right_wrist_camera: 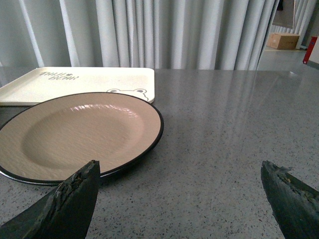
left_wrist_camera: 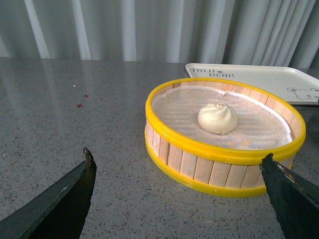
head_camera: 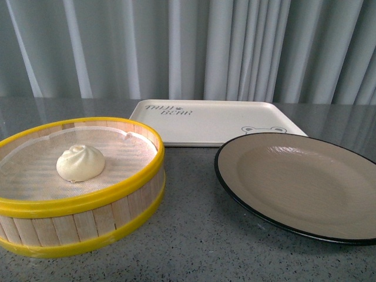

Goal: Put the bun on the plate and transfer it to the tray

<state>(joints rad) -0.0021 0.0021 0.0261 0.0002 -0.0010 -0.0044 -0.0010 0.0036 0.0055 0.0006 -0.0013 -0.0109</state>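
On the left, the left pincer (left_wrist_camera: 178, 154) is spread wide with nothing between its fingers, low over the grey speckled tabletop (head_camera: 188, 247) and facing the steamer basket (head_camera: 82, 202); the basket, wooden slats with yellow rims, stands at the left of the tabletop; the bun (head_camera: 80, 163) sits upright inside it on a white mesh liner, near the middle; behind and to the right lies the tray (head_camera: 205, 120), bare, against the pale curtain (head_camera: 235, 47); the plate (head_camera: 299, 182) rests in front of the tray's right end, empty, whether touching it I cannot tell; the right pincer (right_wrist_camera: 179, 163) is spread wide, empty, near the plate.
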